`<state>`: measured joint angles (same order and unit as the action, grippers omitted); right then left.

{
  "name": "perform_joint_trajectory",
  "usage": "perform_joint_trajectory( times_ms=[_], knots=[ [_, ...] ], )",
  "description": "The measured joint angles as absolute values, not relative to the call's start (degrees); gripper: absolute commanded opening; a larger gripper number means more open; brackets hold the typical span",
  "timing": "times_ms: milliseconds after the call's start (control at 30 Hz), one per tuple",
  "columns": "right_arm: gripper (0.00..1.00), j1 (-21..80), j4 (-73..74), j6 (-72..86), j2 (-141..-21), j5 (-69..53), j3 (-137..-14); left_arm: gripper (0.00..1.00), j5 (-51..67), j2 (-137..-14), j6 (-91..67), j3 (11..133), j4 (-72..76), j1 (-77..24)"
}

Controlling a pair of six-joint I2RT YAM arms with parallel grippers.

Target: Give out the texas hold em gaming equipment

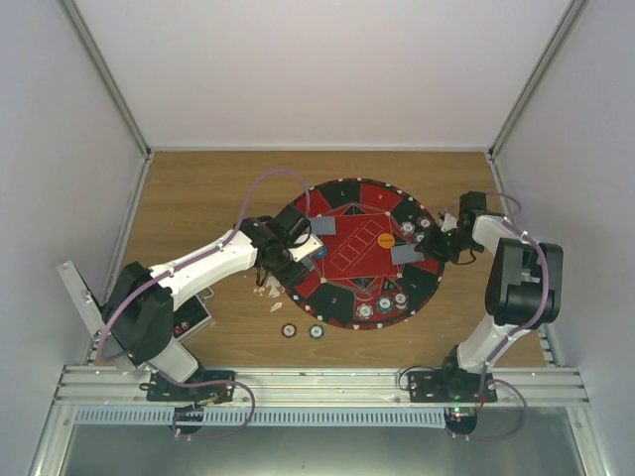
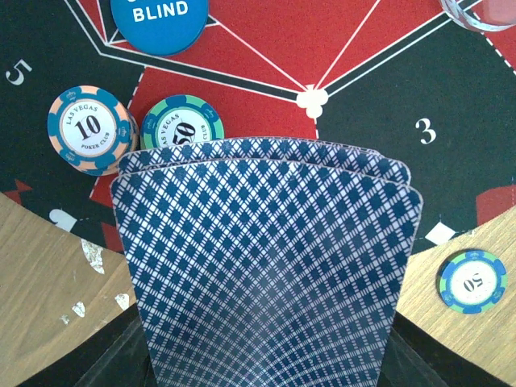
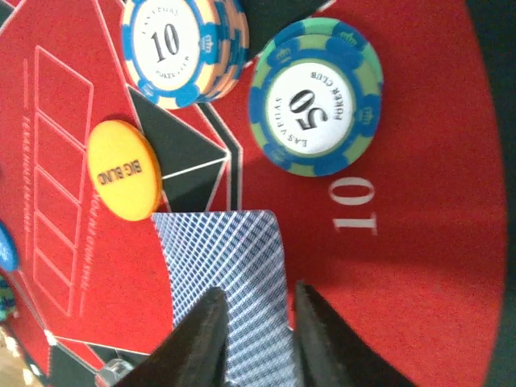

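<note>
A fan of blue-backed playing cards (image 2: 266, 266) fills the left wrist view and hides the fingers that grip it. My left gripper (image 1: 298, 243) holds this fan over the left side of the round mat (image 1: 347, 273). Beneath it stand a 10 chip (image 2: 90, 129) and a 50 chip (image 2: 182, 127) by a blue blind disc (image 2: 160, 20). My right gripper (image 3: 258, 292) hovers with its fingers slightly apart over one card (image 3: 222, 250) lying flat on the red felt. Beyond it are an orange blind disc (image 3: 122, 169), a 10 chip stack (image 3: 181, 44) and a 50 chip (image 3: 316, 97).
Two chips (image 1: 302, 331) lie on the wooden table in front of the mat, and one of them shows as a 50 chip (image 2: 473, 280) beside the mat's edge. More chips (image 1: 383, 304) sit on the mat's near rim. White scraps (image 1: 270, 288) lie near the left gripper.
</note>
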<state>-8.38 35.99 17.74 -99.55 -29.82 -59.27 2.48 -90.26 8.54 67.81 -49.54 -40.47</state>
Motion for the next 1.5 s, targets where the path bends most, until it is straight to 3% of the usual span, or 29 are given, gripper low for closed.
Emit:
perform_joint_trajectory(
  times_ms=[67,200,300,400,533,833,1033,1267,1500],
  knots=[
    [0.59,-8.6,36.4,17.5,-99.5,-28.4,-59.4,0.58,2.5,-90.3,8.5,67.8,-49.5,-40.5],
    [0.78,-8.9,38.0,17.5,-99.1,-24.6,-60.7,0.58,2.5,-90.3,8.5,67.8,-49.5,-40.5],
    [0.89,-9.0,39.8,16.7,-97.9,-22.5,-63.6,0.58,2.5,-90.3,8.5,67.8,-49.5,-40.5],
    [0.92,-8.9,40.1,15.7,-96.6,-25.2,-67.5,0.58,2.5,-90.3,8.6,67.8,-49.5,-40.5],
    [0.95,-5.9,40.0,14.8,-96.9,-33.8,-70.4,0.58,2.5,-90.3,8.6,67.8,-49.5,-40.5],
    [0.95,17.8,45.1,13.2,-108.2,-49.8,-79.5,0.58,2.5,-89.5,8.6,67.5,-49.5,-40.5],
    [0.94,23.6,49.8,10.4,-112.5,-55.4,-83.5,0.58,2.5,-89.0,8.6,67.3,-49.5,-40.5],
    [0.89,27.3,53.1,8.0,-115.9,-57.1,-87.6,0.58,2.5,-88.9,8.5,67.2,-49.8,-40.5],
    [0.72,29.0,56.1,5.9,-119.1,-57.3,-90.8,0.58,2.5,-88.4,8.6,67.0,-50.1,-40.9]
  ],
)
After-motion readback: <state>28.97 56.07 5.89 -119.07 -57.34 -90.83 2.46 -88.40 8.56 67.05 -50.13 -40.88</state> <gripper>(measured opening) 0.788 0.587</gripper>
